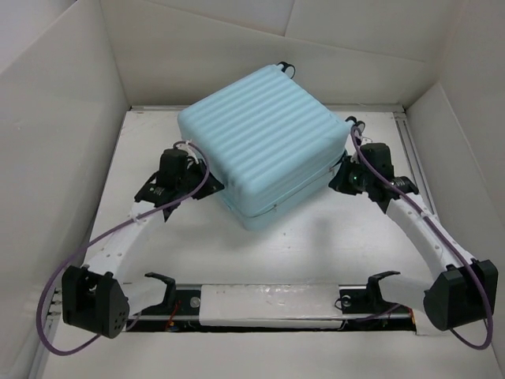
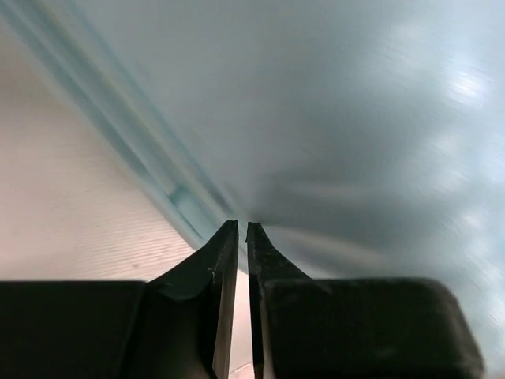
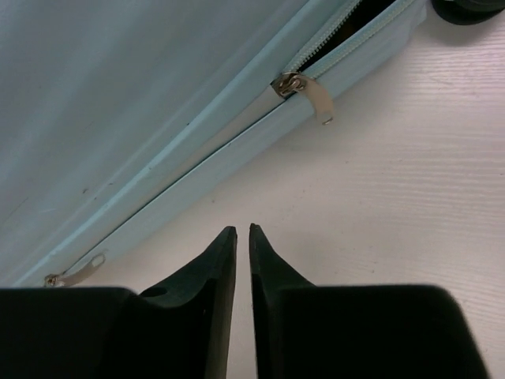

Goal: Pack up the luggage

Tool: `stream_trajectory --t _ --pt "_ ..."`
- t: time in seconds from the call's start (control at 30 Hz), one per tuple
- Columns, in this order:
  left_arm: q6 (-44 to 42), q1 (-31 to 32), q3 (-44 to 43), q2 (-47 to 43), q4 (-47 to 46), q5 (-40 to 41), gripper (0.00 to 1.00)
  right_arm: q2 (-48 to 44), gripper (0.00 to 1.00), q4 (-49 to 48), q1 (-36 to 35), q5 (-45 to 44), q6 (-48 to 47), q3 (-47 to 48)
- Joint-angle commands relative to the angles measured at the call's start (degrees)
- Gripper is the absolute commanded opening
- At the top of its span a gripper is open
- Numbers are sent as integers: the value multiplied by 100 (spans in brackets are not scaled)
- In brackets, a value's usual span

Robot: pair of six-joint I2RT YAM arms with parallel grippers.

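The luggage (image 1: 264, 142) is a pale aqua ribbed hard-shell case lying flat mid-table with its lid down. My left gripper (image 1: 207, 185) is at its left side; in the left wrist view the shell (image 2: 355, 118) fills most of the frame and the fingertips (image 2: 242, 225) sit shut against it, holding nothing. My right gripper (image 1: 338, 175) is at the case's right side. In the right wrist view its fingers (image 3: 242, 229) are shut over bare table, just short of the luggage's zipped seam (image 3: 118, 103). A silver zipper pull (image 3: 316, 99) hangs there, with the zip gaping dark beyond it.
A second zipper pull (image 3: 75, 276) lies lower along the seam. Caster wheels (image 1: 284, 69) stick out at the case's far corner, and one (image 3: 465, 9) shows near my right gripper. White walls (image 1: 63, 118) enclose the table. The arms' mounting rail (image 1: 268, 304) runs along the near edge.
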State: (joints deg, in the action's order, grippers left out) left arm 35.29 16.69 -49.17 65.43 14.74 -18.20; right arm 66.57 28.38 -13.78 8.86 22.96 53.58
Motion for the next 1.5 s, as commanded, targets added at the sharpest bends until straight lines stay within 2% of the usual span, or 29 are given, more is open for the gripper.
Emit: stream_trajectory --t 0.0,0.03,0.07,0.1,0.13,0.2,0.23,0.3,0.33,0.37,0.4,0.43,0.5,0.53,0.57,0.6,0.63,0.67,0.7,0.73,0.77,0.8,0.97,1.07,1.1,1.2,1.33,1.4,1.47 --pt "92 230 -444 -713 -641 -143 6 137 20 -518 235 80 -28 345" --pt "-30 230 -497 -985 -335 95 6 198 22 -422 340 20 -28 407" --pt "-118 230 -584 -1519 -132 419 12 199 26 -343 341 -51 -28 460" --pt "-171 230 -855 -1716 79 814 19 199 27 -342 437 -51 -81 460" --pt "-171 230 -1040 -1805 516 1740 29 138 29 -290 499 -51 -81 460" --pt "-171 169 -1366 -1622 661 2450 50 137 31 -289 657 -235 -81 267" --pt "-102 90 -1602 -1464 661 2592 65 190 31 -289 727 -236 -81 206" --pt "-101 -330 -1928 -800 320 2208 76 356 31 -368 1017 43 -81 153" --pt "-101 -472 -2435 -499 249 2085 83 575 26 -368 1087 106 -81 231" --pt "-101 -587 -2709 -200 135 2022 99 690 17 -368 1175 107 -81 284" --pt "-101 -727 -2991 116 38 1891 99 796 9 -368 1228 168 -81 397" --pt "29 -1181 -3298 833 37 1655 99 971 0 -368 1229 255 -81 451" --pt "188 -1675 -4431 1662 -23 707 99 1025 0 -430 1299 361 -133 504" --pt "267 -2060 -4870 2614 37 373 99 1077 0 -508 1299 414 -134 556" --pt "346 -2186 -5831 3085 124 143 99 1078 0 -561 1299 414 -134 557" --pt "408 -2309 -6311 3577 256 -355 99 1078 0 -562 1351 414 -195 557" --pt "487 -2458 -6829 4095 353 -691 97 1078 0 -562 1352 414 -195 505" --pt "488 -2460 -7400 5066 528 -894 92 1130 0 -510 1413 414 -195 504" --pt "584 -2521 -7814 5337 530 -1096 87 1131 0 -509 1413 414 -195 417" --pt "941 -2521 -7627 5436 -10 -1159 83 1131 0 -509 1492 414 -195 355" --pt "1110 -2574 -7399 5576 -337 -1256 72 1131 0 -570 1579 414 -195 233" --pt "1260 -2574 -7240 5682 -601 -1370 68 1191 0 -658 1580 414 -195 232" --pt "1455 -2267 -7546 6464 -1120 -1959 58 1876 0 -1509 1424 1299 -143 222" --pt "1516 -2021 -7187 6465 -1377 -2213 55 2579 0 -1819 1011 1443 -143 783" --pt "1464 -1959 -7038 6387 -1378 -2275 55 2781 0 -1819 922 1652 -204 1264" --pt "1192 -1783 -5959 5834 -1509 -2276 51 3493 0 -1819 746 1952 -204 2013" --pt "1191 -1695 -4017 4335 -2027 -2004 50 4083 0 -1766 605 2189 -204 3278" --pt "1261 -1756 -3165 3892 -2125 -1785 50 4233 0 -1573 605 2190 -204 3527" --pt "1261 -2010 -2941 3444 -2072 -1784 56 4233 0 -1520 605 2015 -204 3449"
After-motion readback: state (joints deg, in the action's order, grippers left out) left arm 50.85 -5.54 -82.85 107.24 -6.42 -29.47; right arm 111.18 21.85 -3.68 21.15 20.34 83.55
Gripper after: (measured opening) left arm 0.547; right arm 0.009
